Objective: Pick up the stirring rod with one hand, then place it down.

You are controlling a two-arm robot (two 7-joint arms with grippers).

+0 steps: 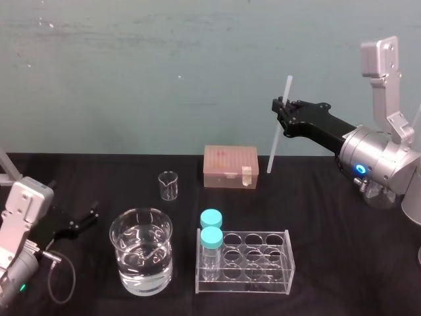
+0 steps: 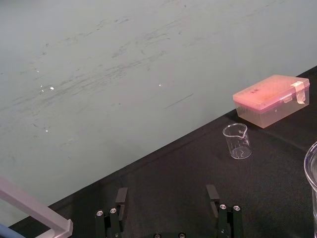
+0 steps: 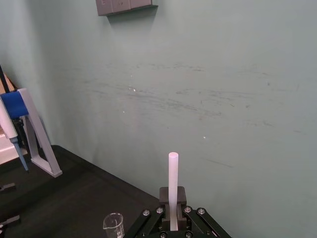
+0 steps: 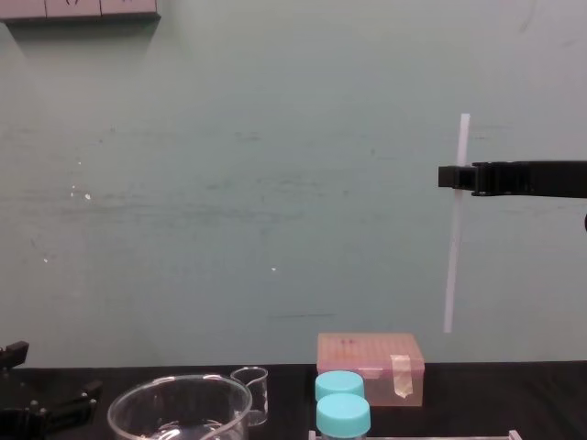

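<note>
The stirring rod (image 1: 274,148) is a long thin white rod, held nearly upright in the air above the back of the table. My right gripper (image 1: 281,112) is shut on the stirring rod near its upper part; the rod's lower end hangs free right of the pink box. From the chest, the stirring rod (image 4: 453,247) stands vertical with the right gripper (image 4: 456,177) clamped across it. In the right wrist view the stirring rod (image 3: 172,184) rises between the fingers. My left gripper (image 1: 84,219) rests open on the table at the left, its fingers (image 2: 213,194) spread with nothing between them.
A pink box (image 1: 230,166) sits at the back centre, a small empty beaker (image 1: 168,185) to its left. A large beaker of water (image 1: 141,259) stands in front. A clear rack (image 1: 256,263) holds two blue-capped bottles (image 1: 211,238).
</note>
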